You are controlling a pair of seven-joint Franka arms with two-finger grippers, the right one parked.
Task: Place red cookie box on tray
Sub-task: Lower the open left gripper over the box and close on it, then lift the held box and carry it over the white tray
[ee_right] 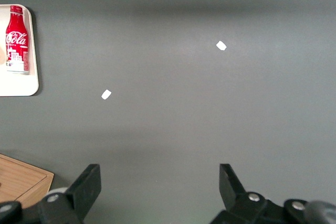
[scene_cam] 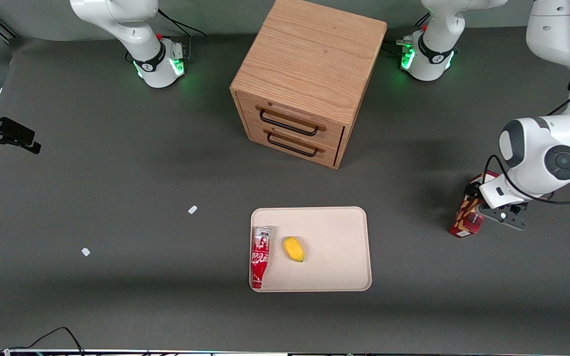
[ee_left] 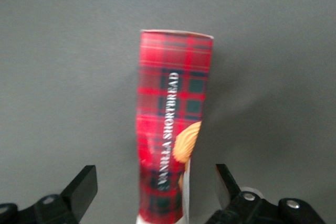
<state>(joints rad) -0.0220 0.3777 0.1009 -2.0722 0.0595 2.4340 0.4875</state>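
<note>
One red cookie box (scene_cam: 469,213) stood on the table (scene_cam: 117,173) near its edge at the working arm's end, well apart from the tray (scene_cam: 337,232). Your gripper (ee_left: 156,190) sat at the box, fingers (ee_left: 84,184) spread apart on either side of it, neither one touching. Two items lay on the tray: a soda bottle (scene_cam: 260,256) along one short rim, a yellow fruit (scene_cam: 294,248) beside it.

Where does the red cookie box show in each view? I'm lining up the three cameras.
Front view: red cookie box on the table toward the working arm's end, partly under the gripper.
Left wrist view: box between the open fingers.
Right wrist view: not in it.
Shared landmark: the grey table.
</note>
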